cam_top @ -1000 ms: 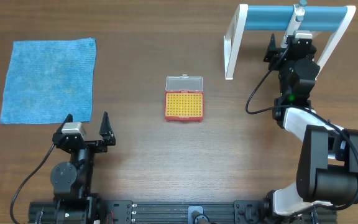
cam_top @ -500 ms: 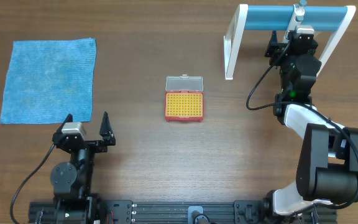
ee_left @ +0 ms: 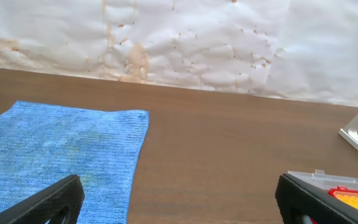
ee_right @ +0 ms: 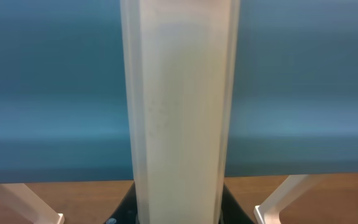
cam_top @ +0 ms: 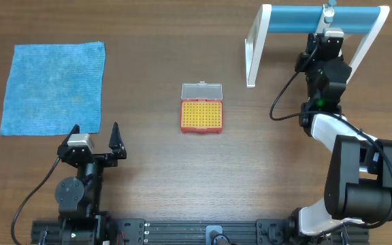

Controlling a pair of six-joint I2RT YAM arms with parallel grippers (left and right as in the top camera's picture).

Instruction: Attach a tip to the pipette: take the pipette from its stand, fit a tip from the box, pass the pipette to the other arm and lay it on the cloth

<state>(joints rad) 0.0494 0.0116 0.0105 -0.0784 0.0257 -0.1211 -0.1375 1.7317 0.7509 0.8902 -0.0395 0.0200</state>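
Set close against pipette (ee_right: 179,106) on stand (cam_top: 298,19) at 1 o'clock, fingers of right gripper (cam_top: 320,41) clenched. Shows left gripper (cam_top: 95,131) released at 7 o'clock, box (cam_top: 201,116) centred, cloth (cam_top: 53,88) at 10 o'clock.

Brown wood-grain bench (cam_top: 155,177), smooth with a faint sheen. Blue cloth (cam_top: 53,88), soft with a ribbed weave. Tip box (cam_top: 201,116) of orange plastic with an open clear plastic lid. Stand (cam_top: 291,19) with a smooth matt blue bar. Pipette (ee_right: 179,112) of smooth off-white plastic.
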